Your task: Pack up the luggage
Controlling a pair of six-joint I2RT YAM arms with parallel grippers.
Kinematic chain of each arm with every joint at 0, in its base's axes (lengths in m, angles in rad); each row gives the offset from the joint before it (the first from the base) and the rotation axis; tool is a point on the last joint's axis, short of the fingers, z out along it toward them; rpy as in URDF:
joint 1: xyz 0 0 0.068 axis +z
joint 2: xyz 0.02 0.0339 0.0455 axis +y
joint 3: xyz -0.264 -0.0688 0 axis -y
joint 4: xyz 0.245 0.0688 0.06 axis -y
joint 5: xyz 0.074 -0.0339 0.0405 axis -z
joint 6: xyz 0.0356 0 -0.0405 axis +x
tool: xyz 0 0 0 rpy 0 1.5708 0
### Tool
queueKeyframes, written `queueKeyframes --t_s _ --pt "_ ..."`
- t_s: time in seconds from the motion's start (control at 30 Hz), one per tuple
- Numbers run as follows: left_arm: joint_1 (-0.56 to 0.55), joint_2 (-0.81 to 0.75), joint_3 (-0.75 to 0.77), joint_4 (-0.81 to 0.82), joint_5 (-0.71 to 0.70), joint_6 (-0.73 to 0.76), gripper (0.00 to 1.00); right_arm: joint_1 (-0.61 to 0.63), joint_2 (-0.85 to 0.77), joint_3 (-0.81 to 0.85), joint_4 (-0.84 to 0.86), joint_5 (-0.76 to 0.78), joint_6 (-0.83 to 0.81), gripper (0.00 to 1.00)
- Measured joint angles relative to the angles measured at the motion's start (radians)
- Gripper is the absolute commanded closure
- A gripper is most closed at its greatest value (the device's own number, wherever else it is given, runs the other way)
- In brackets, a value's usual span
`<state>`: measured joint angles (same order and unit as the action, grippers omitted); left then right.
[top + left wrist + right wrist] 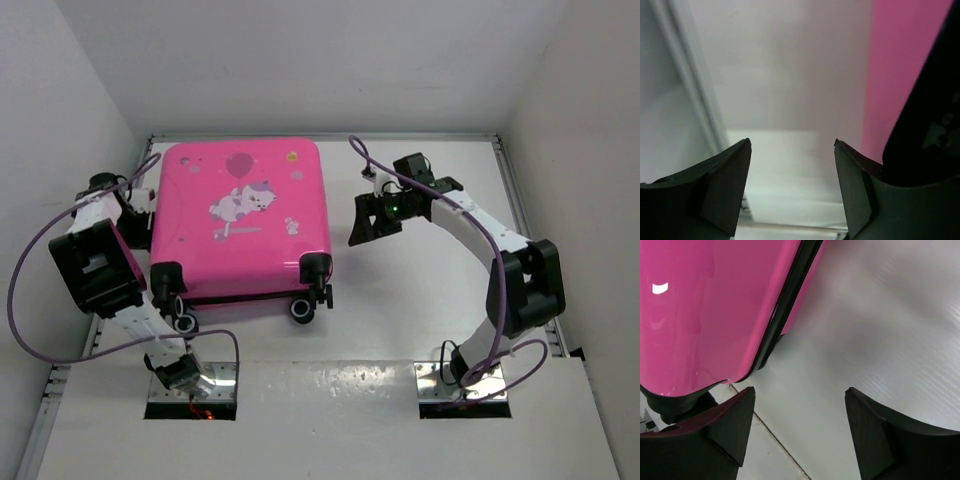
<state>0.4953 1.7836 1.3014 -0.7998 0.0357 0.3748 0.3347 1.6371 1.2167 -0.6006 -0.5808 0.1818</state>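
The pink suitcase (240,225) is laid flat and closed on the far left of the tabletop (410,300), with the left hand (792,142) and the right hand (800,390) released and empty beside its two sides, probably so that its shell can be reached.

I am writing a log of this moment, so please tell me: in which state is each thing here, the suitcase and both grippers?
luggage: closed, lying flat, printed lid facing up.
left gripper: open, empty, close beside the left side of the luggage.
right gripper: open, empty, near the right side of the luggage, apart from it.
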Motion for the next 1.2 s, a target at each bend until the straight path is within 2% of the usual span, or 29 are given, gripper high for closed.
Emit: queueKeyframes --t_s 0.13,0.27,0.4,0.5,0.67,0.87,1.0,1.2 --pt "-0.088 0.032 0.044 -0.016 0.055 -0.032 0.28 -0.064 0.016 0.008 -0.029 -0.043 -0.004 0.27" --pt "-0.237 0.074 0.115 -0.019 0.122 -0.092 0.28 -0.126 0.051 0.057 -0.038 -0.079 -0.003 0.27" --pt "-0.339 0.148 0.198 0.001 0.213 -0.182 0.28 -0.177 0.093 0.126 -0.099 0.010 -0.023 0.27" --pt "-0.354 0.172 0.217 0.018 0.267 -0.230 0.28 -0.193 0.155 0.190 -0.119 0.067 -0.023 0.27" --pt "-0.372 0.183 0.226 0.021 0.270 -0.261 0.28 -0.207 0.291 0.338 -0.151 0.125 -0.021 0.27" --pt "-0.447 0.186 0.232 0.048 0.245 -0.354 0.28 -0.265 0.475 0.654 -0.181 0.220 -0.013 0.27" --pt "-0.498 0.186 0.230 0.081 0.261 -0.485 0.20 -0.311 0.588 0.830 -0.114 0.261 0.019 0.27" --pt "-0.496 0.189 0.230 0.110 0.286 -0.578 0.10 -0.329 0.539 0.808 -0.004 0.282 0.026 0.27"
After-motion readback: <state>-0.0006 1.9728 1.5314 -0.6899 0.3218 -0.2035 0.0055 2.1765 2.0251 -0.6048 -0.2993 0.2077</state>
